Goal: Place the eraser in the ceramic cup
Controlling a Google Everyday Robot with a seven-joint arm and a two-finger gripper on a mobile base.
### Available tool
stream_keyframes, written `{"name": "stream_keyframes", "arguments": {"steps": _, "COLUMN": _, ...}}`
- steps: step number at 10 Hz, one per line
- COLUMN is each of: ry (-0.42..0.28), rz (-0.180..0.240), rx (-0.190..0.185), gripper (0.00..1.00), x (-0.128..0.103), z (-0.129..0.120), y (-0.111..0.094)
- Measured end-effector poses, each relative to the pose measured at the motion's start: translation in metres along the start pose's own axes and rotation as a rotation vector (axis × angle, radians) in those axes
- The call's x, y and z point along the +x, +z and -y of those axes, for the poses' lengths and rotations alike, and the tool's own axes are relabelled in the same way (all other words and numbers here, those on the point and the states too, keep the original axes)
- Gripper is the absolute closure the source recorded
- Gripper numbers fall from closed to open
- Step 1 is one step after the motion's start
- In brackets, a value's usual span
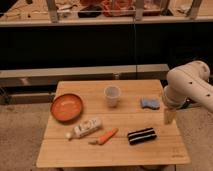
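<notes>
The eraser [141, 135], a black block with white stripes, lies flat near the front right of the wooden table [115, 154]. Toward the back middle of the table the whitish ceramic cup [112, 96] stands upright, apart from everything else. My gripper [170, 116] hangs from the white arm [190, 87] over the table's right edge. It points down and is open with nothing in it. It is to the right of the eraser and a little behind it.
A light-blue sponge piece [149, 103] lies just left of the gripper. An orange bowl [66, 107] sits at the left. A white bottle [86, 128] and a carrot [106, 136] lie at the front middle. A dark shelf unit stands behind the table.
</notes>
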Motion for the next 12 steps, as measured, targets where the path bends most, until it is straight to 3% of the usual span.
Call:
{"name": "stream_keyframes", "arguments": {"steps": 5, "ry": -0.054, "rz": 0.077, "rx": -0.010, "gripper": 0.20, "x": -0.037, "z": -0.032, "y": 0.037}}
{"name": "stream_keyframes", "arguments": {"steps": 7, "ry": -0.063, "rz": 0.093, "rx": -0.021, "gripper": 0.20, "x": -0.042, "z": -0.039, "y": 0.044}}
{"name": "stream_keyframes", "arguments": {"steps": 12, "ry": -0.095, "rz": 0.141, "rx": -0.038, "gripper": 0.20, "x": -0.068, "z": -0.062, "y": 0.090}}
